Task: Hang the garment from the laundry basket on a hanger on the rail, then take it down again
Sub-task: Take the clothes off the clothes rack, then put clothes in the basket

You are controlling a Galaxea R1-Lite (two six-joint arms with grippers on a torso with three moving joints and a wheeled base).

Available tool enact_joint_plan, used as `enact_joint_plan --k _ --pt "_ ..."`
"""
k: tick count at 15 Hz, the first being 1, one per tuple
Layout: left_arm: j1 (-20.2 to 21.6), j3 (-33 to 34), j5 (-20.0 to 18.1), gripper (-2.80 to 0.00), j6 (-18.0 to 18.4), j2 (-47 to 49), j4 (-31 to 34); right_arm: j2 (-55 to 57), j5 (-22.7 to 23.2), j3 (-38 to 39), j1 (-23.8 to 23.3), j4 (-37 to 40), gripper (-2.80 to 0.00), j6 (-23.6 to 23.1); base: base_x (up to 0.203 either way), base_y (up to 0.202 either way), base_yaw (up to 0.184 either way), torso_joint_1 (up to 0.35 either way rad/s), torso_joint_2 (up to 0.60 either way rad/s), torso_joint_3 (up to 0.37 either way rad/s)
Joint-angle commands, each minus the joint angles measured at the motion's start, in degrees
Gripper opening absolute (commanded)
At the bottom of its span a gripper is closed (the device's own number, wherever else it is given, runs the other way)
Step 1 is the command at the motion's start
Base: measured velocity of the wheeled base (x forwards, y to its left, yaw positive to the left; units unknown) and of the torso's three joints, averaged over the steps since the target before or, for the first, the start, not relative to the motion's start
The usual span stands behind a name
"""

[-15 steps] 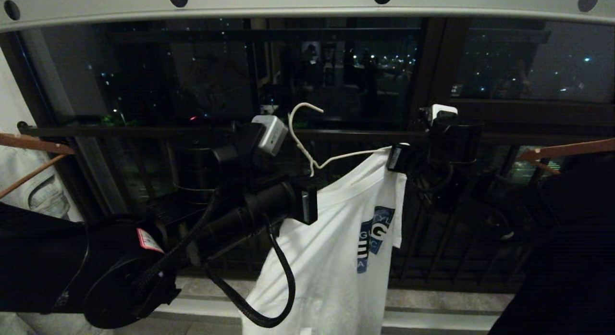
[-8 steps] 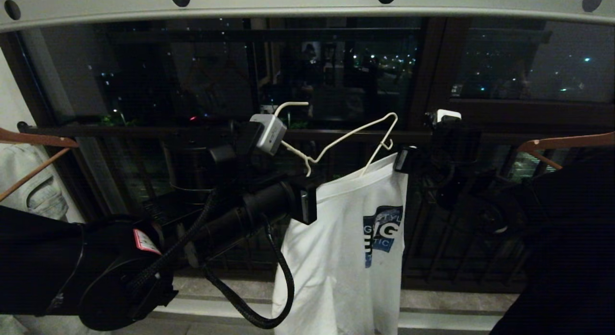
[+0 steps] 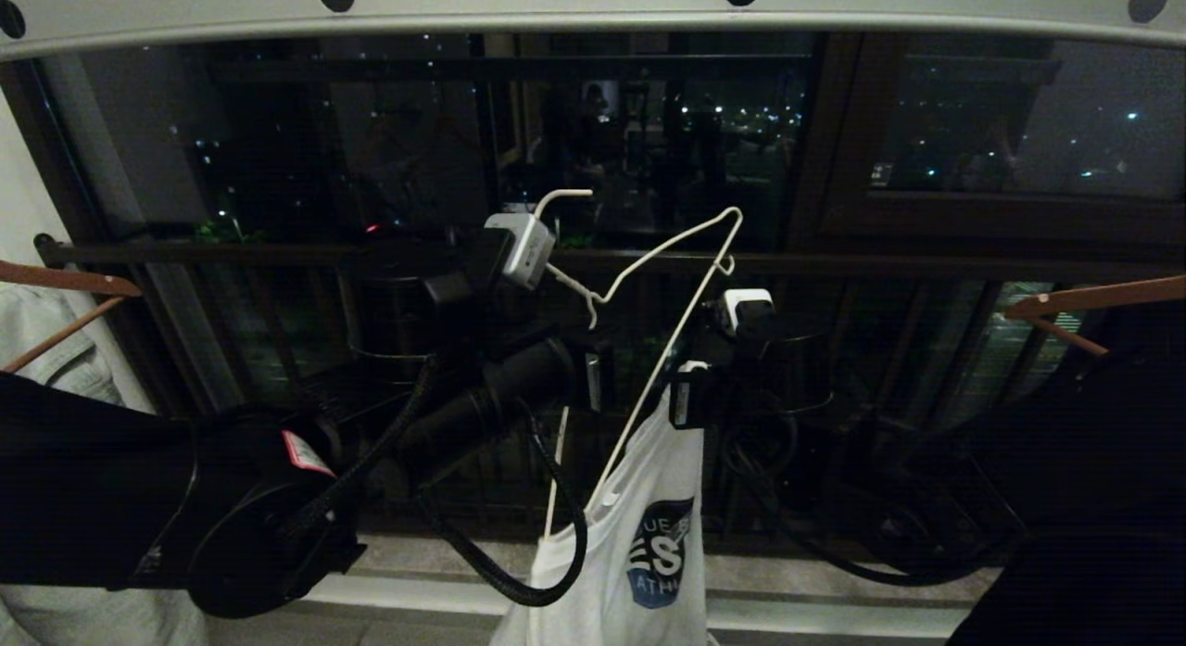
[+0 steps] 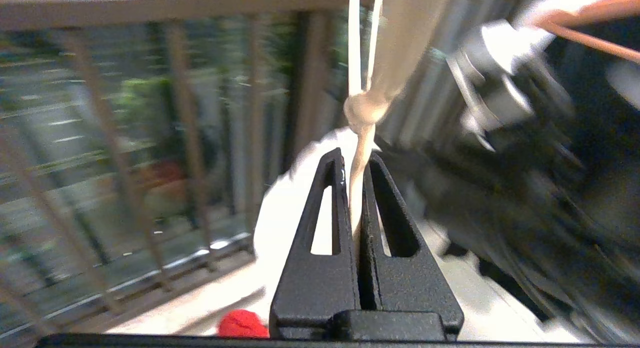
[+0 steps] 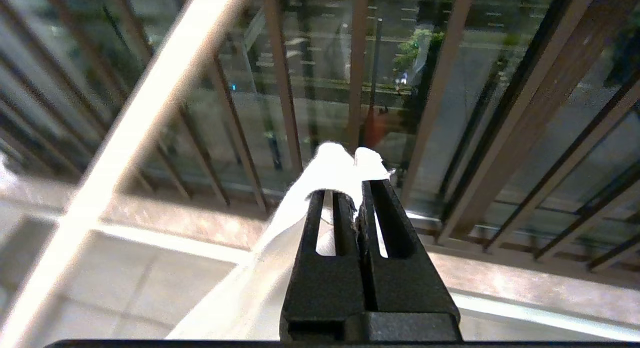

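Hanger [image 4: 361, 138] neck pinched in left gripper [image 4: 356, 161], garment [image 5: 330, 168] fold in right gripper's [image 5: 357, 188] closed tips, wrist and head views.

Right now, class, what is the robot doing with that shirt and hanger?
The left gripper is shut on the neck of the white wire hanger, holding it below the rail, not hooked on. The right gripper is shut on a fold of the white T-shirt. One end of the hanger stands bare; the shirt hangs low, near its other end.
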Motion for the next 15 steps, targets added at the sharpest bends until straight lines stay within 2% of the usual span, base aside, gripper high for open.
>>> enact_joint_plan --k 1,3,6,7,8,12,15 --pt "0.3 -1.6 2.8 -2.80 -0.1 3.0 -2.8 -1.5 0.5 1.6 1.3 -0.3 -2.80 -0.6 0.000 0.000 0.000 0.000 0.00 0.000" --pt "0.7 -2.1 5.1 -2.80 0.1 5.2 -8.3 -1.1 1.4 2.2 1.5 -0.3 -2.80 -1.2 0.000 0.000 0.000 0.000 0.00 0.000" --pt "1.2 -2.5 6.0 -2.80 1.5 5.2 -8.6 0.6 1.6 2.1 1.3 -0.3 -2.80 -1.1 0.000 0.000 0.000 0.000 0.00 0.000" --pt "1.3 -3.6 9.8 -2.80 2.0 5.2 -8.8 1.4 2.6 2.3 1.3 -0.3 -2.80 -1.1 0.000 0.000 0.000 0.000 0.00 0.000" --pt "1.4 -3.9 11.2 -2.80 2.6 5.0 -8.4 2.3 3.3 2.2 1.1 -0.3 -2.80 -1.1 0.000 0.000 0.000 0.000 0.00 0.000" --pt "2.2 -1.8 11.1 -2.80 10.2 5.1 -7.8 6.9 5.4 1.9 -0.2 -0.3 -2.80 -1.4 0.000 0.000 0.000 0.000 0.00 0.000" --pt "4.8 -1.9 10.4 -2.80 11.8 2.9 -6.7 13.4 8.4 0.1 -3.2 -0.3 -2.80 -5.0 0.000 0.000 0.000 0.000 0.00 0.000"
